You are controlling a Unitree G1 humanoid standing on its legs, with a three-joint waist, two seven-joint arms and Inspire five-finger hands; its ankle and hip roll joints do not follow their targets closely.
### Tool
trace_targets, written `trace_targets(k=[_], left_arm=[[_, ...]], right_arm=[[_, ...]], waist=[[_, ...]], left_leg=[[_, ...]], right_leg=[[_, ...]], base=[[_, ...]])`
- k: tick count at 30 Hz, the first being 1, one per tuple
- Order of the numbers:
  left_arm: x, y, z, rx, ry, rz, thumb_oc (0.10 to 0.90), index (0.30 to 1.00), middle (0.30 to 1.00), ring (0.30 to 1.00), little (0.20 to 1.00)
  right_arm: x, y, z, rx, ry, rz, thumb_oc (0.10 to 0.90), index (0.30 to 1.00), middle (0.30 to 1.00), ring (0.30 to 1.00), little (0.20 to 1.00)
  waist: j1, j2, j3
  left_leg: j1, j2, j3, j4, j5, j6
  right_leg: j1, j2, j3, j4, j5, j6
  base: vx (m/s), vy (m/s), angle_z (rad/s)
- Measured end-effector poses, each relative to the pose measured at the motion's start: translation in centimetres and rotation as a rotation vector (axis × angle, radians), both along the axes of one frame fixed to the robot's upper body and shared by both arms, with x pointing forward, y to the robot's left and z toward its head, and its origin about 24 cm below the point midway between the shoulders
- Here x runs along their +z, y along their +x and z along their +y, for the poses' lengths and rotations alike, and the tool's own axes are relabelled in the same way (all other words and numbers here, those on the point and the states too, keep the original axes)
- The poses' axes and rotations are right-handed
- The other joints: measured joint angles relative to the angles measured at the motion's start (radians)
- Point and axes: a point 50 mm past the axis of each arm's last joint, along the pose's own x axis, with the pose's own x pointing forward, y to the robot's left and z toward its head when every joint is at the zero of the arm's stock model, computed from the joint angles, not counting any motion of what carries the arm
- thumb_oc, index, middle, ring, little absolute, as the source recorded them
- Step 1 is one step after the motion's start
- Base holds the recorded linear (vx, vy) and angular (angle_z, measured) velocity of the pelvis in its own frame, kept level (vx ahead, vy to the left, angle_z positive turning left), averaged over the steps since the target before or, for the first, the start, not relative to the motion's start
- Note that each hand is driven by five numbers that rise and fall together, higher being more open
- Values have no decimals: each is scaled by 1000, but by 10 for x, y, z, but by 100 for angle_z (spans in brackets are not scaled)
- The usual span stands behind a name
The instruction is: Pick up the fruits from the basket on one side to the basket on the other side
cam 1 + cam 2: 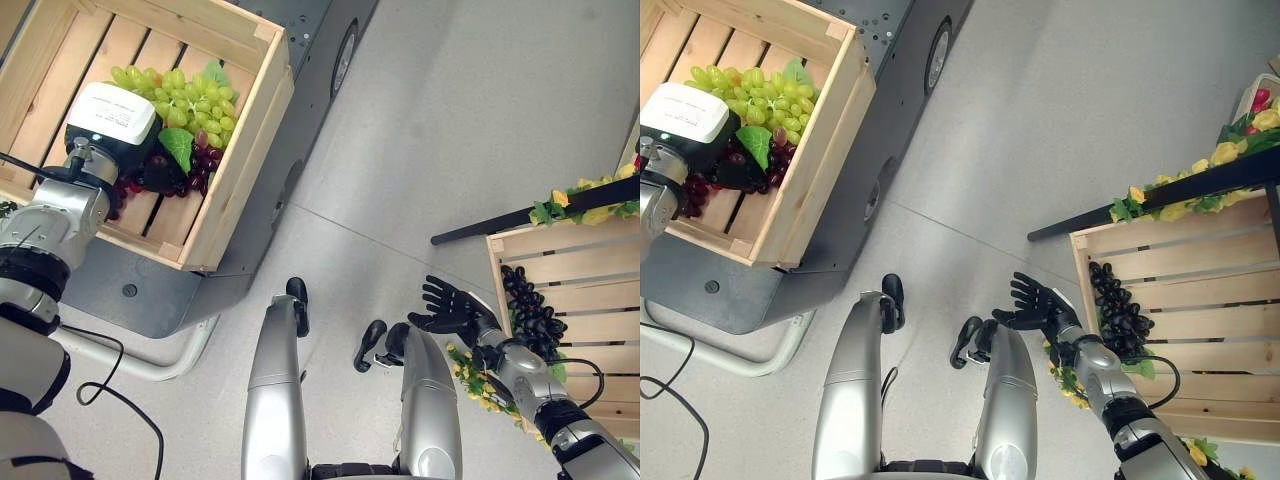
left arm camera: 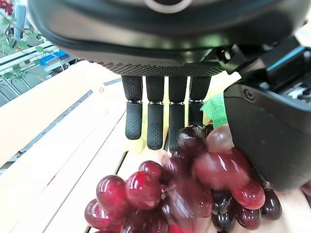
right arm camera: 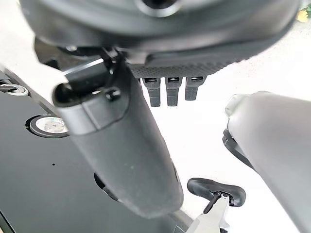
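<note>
A wooden crate [image 1: 236, 165] on my left holds a bunch of green grapes [image 1: 185, 98] and a bunch of red grapes [image 1: 200, 168]. My left hand [image 1: 152, 172] is down inside this crate, on the red grapes. In the left wrist view its fingers [image 2: 155, 121] point straight out and the red grapes [image 2: 194, 179] lie between them and the thumb. A second wooden crate [image 1: 585, 268] on my right holds dark grapes [image 1: 535, 315]. My right hand [image 1: 450, 310] hovers over the floor just beside that crate, fingers [image 3: 167, 90] spread and holding nothing.
The left crate rests on a dark grey wheeled platform [image 1: 320, 60] with a white tube frame [image 1: 150, 365] at its base. A black bar with yellow flowers and leaves [image 1: 590, 205] crosses above the right crate. More yellow flowers [image 1: 470, 385] hang by my right wrist.
</note>
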Motion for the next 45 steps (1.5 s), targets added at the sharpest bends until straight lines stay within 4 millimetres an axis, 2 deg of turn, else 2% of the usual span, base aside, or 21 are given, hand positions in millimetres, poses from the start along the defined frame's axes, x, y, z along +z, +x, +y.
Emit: trace_targets(k=[4, 6, 12, 15, 19, 20, 25, 29, 34, 37, 45], left_arm=[[-15, -6, 8, -1, -160, -61, 400, 300, 300, 300, 300], [-28, -11, 13, 11, -324, -114, 400, 300, 300, 300, 300], [-43, -19, 23, 46, -641, -229, 400, 300, 300, 300, 300], [-59, -26, 30, 88, -886, -310, 400, 300, 300, 300, 300], [-93, -33, 31, 142, -1269, -394, 400, 300, 300, 300, 300], [-96, -34, 30, 145, -1306, -402, 400, 300, 300, 300, 300], [-113, -38, 30, 141, -1733, -513, 400, 300, 300, 300, 300], [-127, -42, 28, 134, -1980, -566, 400, 300, 300, 300, 300], [-133, -48, 34, 108, -2209, -661, 400, 300, 300, 300, 300], [-132, -48, 36, 81, -2287, -695, 400, 300, 300, 300, 300], [-123, -44, 32, 11, -2319, -695, 400, 300, 300, 300, 300]], right_arm=[[-1, 0, 2, 1, 4, 0, 800, 900, 900, 900, 900], [-2, -1, 3, 3, 10, 3, 800, 900, 900, 900, 900], [-11, -8, 13, 7, 43, 22, 800, 900, 900, 900, 900], [-18, -16, 17, 10, 61, 41, 800, 900, 900, 900, 900], [-29, -29, 22, -1, 84, 75, 800, 900, 900, 900, 900], [-30, -30, 23, 0, 85, 77, 800, 900, 900, 900, 900], [-36, -38, 30, 16, 89, 88, 800, 900, 900, 900, 900], [-39, -42, 34, -1, 119, 95, 800, 900, 900, 900, 900], [-43, -48, 33, -12, 122, 111, 800, 900, 900, 900, 900], [-47, -51, 36, -15, 134, 121, 800, 900, 900, 900, 900], [-48, -53, 40, -22, 146, 124, 800, 900, 900, 900, 900]], waist=[[-11, -2, 0], [-17, -2, 1], [-21, -15, 3], [-33, -18, 4], [-42, -21, 5], [-43, -21, 5], [-58, -19, 7], [-64, -14, 8], [-62, -7, 9], [-58, 3, 9], [-56, 28, 7]], left_leg=[[16, -1, 3, 1, -3, 5], [30, -1, 6, 0, -4, 6], [73, -1, 23, -17, -3, 4], [106, -2, 25, -31, -2, 2], [166, -4, 28, -57, -1, -3], [171, -4, 28, -61, 0, -5], [234, -9, 35, -88, 3, -9], [294, -21, 35, -121, 9, -17], [355, -28, 37, -168, 19, -33], [385, -32, 38, -186, 20, -34], [445, -42, 47, -215, 16, -30]], right_leg=[[15, -1, 1, -1, 0, 0], [28, -2, 3, -2, 0, 0], [52, -2, 20, -6, 0, 1], [85, -1, 20, -20, 0, 1], [142, 0, 20, -47, 2, 4], [146, 2, 20, -51, 2, 5], [201, 1, 23, -68, 3, 5], [255, -1, 23, -92, 4, 7], [312, 2, 18, -134, 8, 8], [343, 1, 16, -154, 9, 10], [404, -3, 15, -194, 15, 22]], base=[[5, -8, 0], [29, -44, -2], [16, -33, -5], [23, -30, 0], [25, -38, 0], [43, -38, 2], [26, -36, -1], [39, -47, 1], [46, -50, 0], [46, -72, 1], [25, -37, 0]])
